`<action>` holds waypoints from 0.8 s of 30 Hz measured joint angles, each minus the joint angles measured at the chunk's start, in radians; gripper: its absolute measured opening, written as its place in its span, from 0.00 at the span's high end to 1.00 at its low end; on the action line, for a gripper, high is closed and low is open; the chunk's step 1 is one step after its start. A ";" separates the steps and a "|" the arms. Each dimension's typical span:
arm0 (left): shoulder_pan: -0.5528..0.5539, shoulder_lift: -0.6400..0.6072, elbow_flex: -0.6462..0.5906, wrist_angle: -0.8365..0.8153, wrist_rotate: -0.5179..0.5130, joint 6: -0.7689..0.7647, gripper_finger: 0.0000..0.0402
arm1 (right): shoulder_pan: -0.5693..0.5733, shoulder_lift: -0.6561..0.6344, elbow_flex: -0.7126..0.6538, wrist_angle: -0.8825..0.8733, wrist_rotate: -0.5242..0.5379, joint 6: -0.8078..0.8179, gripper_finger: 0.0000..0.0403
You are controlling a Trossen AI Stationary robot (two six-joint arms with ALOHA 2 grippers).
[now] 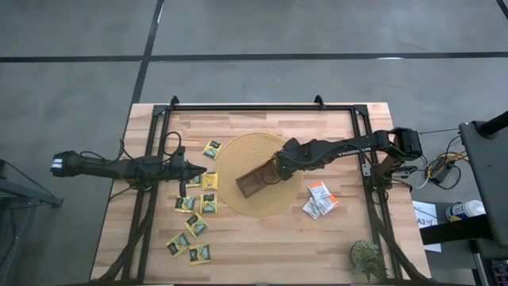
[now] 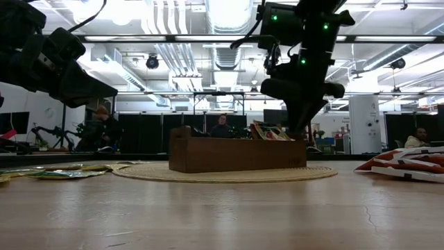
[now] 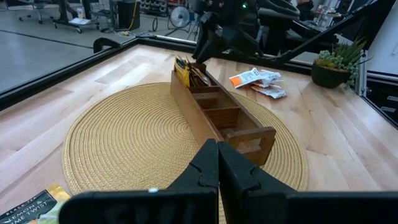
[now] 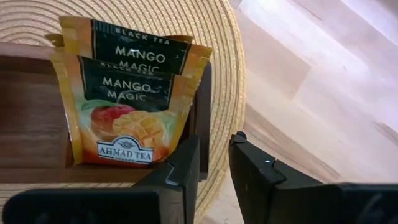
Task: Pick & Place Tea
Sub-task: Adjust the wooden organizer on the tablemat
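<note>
The right gripper (image 1: 278, 168) hangs over the tray's (image 1: 252, 183) end compartment, where upright packets (image 4: 124, 118) fill the slot. The tray's two other compartments lie bare. The left gripper (image 1: 200, 169) hovers at the mat's (image 1: 238, 152) edge, yellow packets (image 1: 196, 225) strewn beneath. White packets (image 1: 320, 199) and a plant (image 1: 367, 257) crowd the right side.

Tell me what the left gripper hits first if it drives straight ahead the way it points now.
Probably the near end wall of the wooden tray on the woven mat. The left gripper, shut, aims at it; depth is unclear, so it might touch the mat first.
</note>
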 joint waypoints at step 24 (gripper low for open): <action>0.000 0.000 0.000 0.000 0.000 0.000 1.00 | -0.032 0.001 -0.048 0.060 -0.061 -0.002 0.79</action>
